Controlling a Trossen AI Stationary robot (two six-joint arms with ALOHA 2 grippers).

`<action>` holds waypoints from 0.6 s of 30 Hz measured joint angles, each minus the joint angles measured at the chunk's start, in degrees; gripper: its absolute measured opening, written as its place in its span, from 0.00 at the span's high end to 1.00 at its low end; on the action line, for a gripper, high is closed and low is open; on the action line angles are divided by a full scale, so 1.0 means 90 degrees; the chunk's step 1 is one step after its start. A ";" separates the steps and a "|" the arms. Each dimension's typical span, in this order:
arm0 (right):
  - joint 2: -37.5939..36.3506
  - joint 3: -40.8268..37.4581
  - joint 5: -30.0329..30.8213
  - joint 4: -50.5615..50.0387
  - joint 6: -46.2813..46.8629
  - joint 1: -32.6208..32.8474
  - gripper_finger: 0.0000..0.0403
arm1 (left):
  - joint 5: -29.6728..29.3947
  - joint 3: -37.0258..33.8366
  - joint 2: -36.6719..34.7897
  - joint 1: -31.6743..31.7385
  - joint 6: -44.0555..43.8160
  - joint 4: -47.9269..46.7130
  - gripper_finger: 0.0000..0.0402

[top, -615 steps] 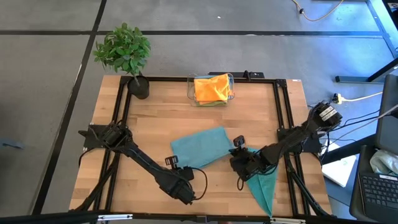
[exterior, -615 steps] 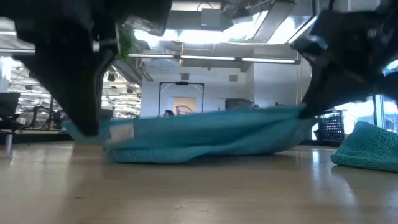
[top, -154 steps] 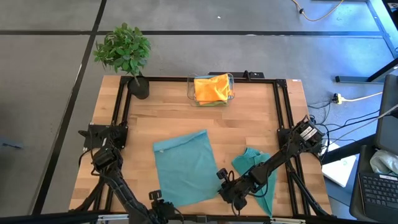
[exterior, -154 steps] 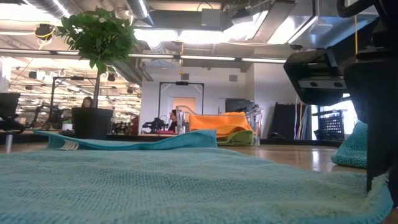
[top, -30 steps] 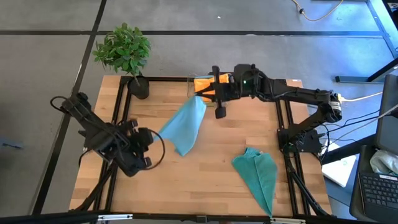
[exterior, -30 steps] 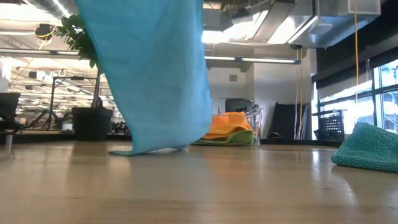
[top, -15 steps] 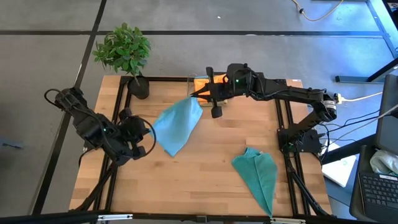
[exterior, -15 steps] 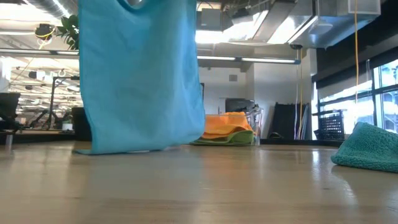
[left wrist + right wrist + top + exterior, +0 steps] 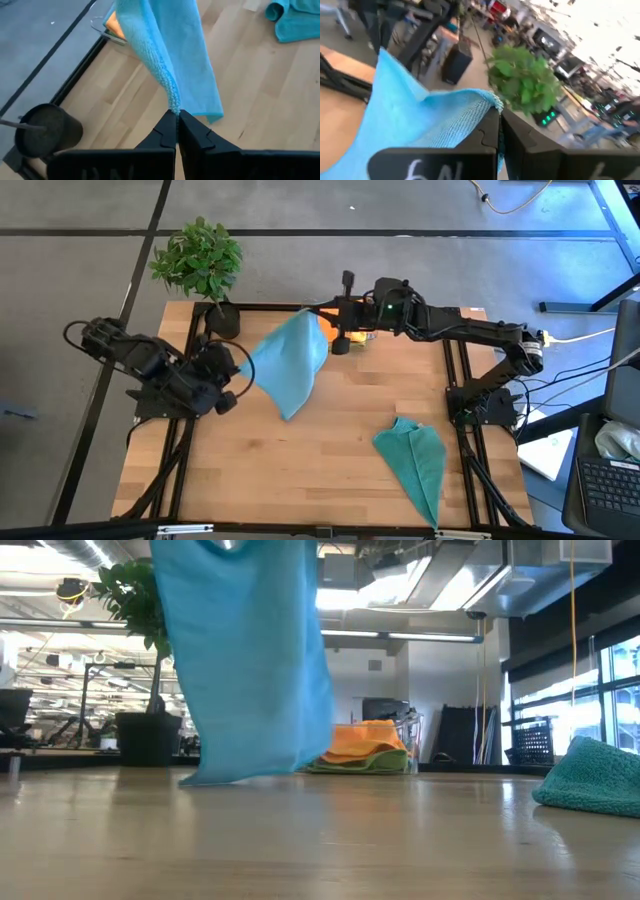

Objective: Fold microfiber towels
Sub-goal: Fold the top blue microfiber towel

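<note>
The left claw (image 9: 176,116) is clenched on one corner of a teal towel (image 9: 288,362), its two fingers pinched tight on the fabric edge, and it sits over the worktop's left edge, about midway along it. The right claw (image 9: 499,117) is clenched on another corner of the same towel, up near the middle of the far edge. Between the two, the towel hangs in the air as a slack sheet, and in the low view its lowest corner looks to be at or just above the worktop (image 9: 330,470).

Just beyond the right claw, against the far edge, a clear bin (image 9: 358,330) holds an orange towel (image 9: 367,741) on top of a lime green one (image 9: 362,764). A second teal towel (image 9: 418,463) lies bunched toward the near right corner, well apart from the hanging one. A potted plant (image 9: 200,260) stands at the far left corner.

The step in hand seems to be the lift and spread: the towel is raised by two corners so that it can be laid out flat. The next move likely calls for the claws to draw apart until the held edge is taut, then lower the cloth onto the open middle of the worktop, clear of the bin and the bunched towel, before any fold is made.
</note>
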 joint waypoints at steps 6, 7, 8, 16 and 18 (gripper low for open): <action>-0.0509 0.0005 0.0492 -0.1289 0.0349 0.0080 0.97 | 0.0280 0.0002 0.0067 -0.0048 0.0055 0.0000 1.00; -0.0594 0.0005 0.0442 -0.1622 0.0562 0.0103 0.97 | 0.0411 0.0002 0.0130 -0.0108 0.0005 0.0000 1.00; -0.0672 0.0005 0.0315 -0.1975 0.0781 0.0123 0.97 | 0.0533 0.0002 0.0202 -0.0178 -0.0098 0.0009 1.00; -0.0807 -0.0053 -0.1514 -0.4804 0.2349 0.0174 0.97 | 0.1178 0.0005 0.1059 -0.0925 -0.0943 0.0285 1.00; -0.0798 -0.0255 -0.1988 -0.5155 0.2598 0.0288 0.97 | 0.1360 0.0005 0.1328 -0.1074 -0.0966 0.0649 1.00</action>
